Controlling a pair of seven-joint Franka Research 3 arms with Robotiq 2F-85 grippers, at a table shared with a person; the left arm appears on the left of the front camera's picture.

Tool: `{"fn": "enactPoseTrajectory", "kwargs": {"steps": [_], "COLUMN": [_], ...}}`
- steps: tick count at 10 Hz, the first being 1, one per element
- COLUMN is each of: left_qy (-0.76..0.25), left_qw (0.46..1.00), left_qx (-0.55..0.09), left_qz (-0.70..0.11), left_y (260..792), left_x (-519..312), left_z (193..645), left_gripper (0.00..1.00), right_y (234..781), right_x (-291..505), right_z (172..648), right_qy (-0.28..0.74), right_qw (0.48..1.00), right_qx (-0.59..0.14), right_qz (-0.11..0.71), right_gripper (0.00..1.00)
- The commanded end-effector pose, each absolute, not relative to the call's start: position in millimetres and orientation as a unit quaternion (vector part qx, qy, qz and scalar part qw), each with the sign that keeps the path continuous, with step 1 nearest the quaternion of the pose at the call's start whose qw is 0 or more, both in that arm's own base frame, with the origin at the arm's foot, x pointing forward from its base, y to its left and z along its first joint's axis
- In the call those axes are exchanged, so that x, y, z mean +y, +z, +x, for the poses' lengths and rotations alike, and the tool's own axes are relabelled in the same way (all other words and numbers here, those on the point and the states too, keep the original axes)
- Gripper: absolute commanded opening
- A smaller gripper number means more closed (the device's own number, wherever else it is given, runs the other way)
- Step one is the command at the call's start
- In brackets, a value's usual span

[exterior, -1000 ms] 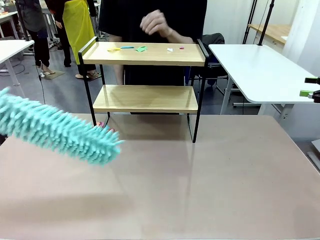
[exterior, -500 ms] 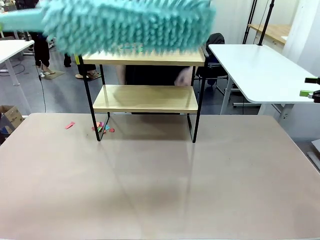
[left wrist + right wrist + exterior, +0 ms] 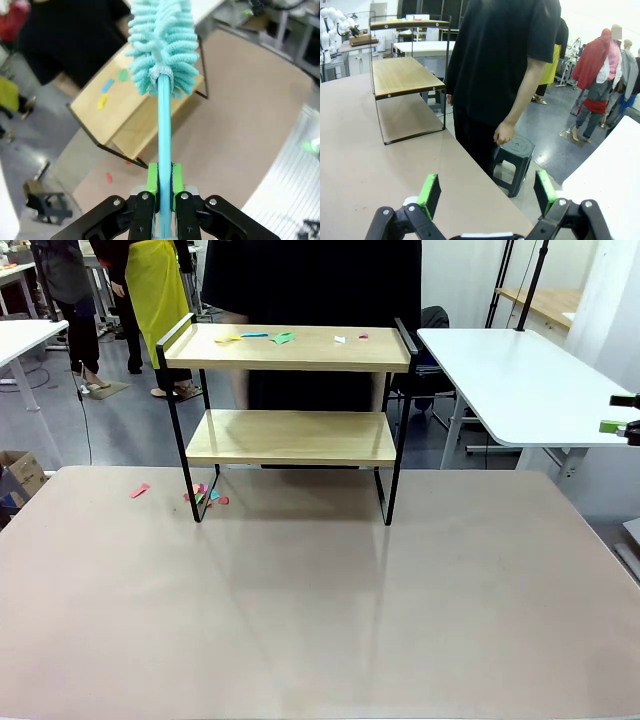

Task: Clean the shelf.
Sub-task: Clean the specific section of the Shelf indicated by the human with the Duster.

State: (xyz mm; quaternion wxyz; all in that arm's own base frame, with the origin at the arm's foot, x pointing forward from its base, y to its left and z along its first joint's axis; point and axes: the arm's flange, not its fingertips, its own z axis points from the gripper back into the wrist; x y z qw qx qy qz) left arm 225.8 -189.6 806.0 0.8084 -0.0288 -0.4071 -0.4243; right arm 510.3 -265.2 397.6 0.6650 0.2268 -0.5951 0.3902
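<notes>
The left claw [image 3: 165, 176] is pressed tight on the thin handle of a teal duster [image 3: 162, 45], whose fluffy head points toward the shelf [image 3: 117, 107]. The shelf [image 3: 290, 435] stands at the far middle of the counter [image 3: 320, 620]. Paper scraps [image 3: 283, 337] are strewn on its top board, and other scraps [image 3: 207, 496] lie on the counter by its left front leg. A person [image 3: 310, 280] in black stands just behind it. At the right, the right claw [image 3: 487, 194] is spread wide with nothing between its pads. It faces the person's hand [image 3: 504, 132] and a stool [image 3: 515, 150].
</notes>
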Motion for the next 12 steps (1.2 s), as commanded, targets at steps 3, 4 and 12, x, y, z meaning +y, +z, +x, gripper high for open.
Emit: {"fn": "enactPoseTrajectory", "kwargs": {"steps": [3,4,12], "left_qy": [-0.332,-0.347,-0.204], "left_qw": [0.856,0.852,0.925], "left_qx": [-0.396,-0.393,-0.313], "left_qz": [0.01,0.006,0.069], "left_y": [828.3,828.8,809.9], "left_x": [-264.2,-267.9,-399.5], "left_z": [248.4,253.3,248.0], "left_gripper": [0.13,0.13,0.13], "right_y": [404.1,404.1,404.1], "right_x": [-260.5,-260.5,-260.5], "right_z": [510.3,510.3,510.3], "right_qy": [0.389,0.389,0.389], "right_qw": [0.673,0.673,0.673], "right_qx": [-0.588,-0.588,-0.588], "right_qz": [0.221,0.221,0.221], "right_gripper": [1.0,1.0,1.0]}}
